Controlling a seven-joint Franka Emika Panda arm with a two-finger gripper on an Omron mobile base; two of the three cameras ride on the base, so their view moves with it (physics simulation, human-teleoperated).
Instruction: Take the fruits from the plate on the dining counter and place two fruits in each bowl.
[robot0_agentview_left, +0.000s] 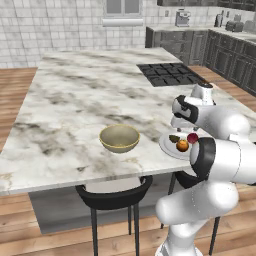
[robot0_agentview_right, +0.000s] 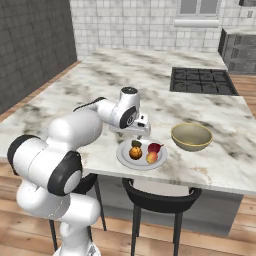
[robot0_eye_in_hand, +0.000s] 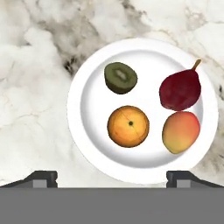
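On the white marble dining counter (robot0_agentview_left: 75, 100) near its front edge lies the pale plate (robot0_eye_in_hand: 92, 109). It carries several fruits: a halved dark brown-green kiwi (robot0_eye_in_hand: 120, 78), an orange (robot0_eye_in_hand: 128, 126), a dark red pear (robot0_eye_in_hand: 180, 91) and a reddish-peach and yellow mango (robot0_eye_in_hand: 180, 131). My gripper (robot0_agentview_right: 140, 134) hangs open high above the plate, pointing down, with nothing between its fingertips (robot0_eye_in_hand: 41, 177). One tan bowl (robot0_agentview_left: 119, 138) stands empty beside the plate (robot0_agentview_right: 125, 155), a short gap away. The second bowl is out of view.
A black cooktop (robot0_agentview_left: 170, 74) is set into the counter's far side. Dark stools (robot0_agentview_left: 115, 192) stand under the front edge, below the bowl and the plate. Dark grey cabinets (robot0_agentview_left: 227, 55) line the back right wall.
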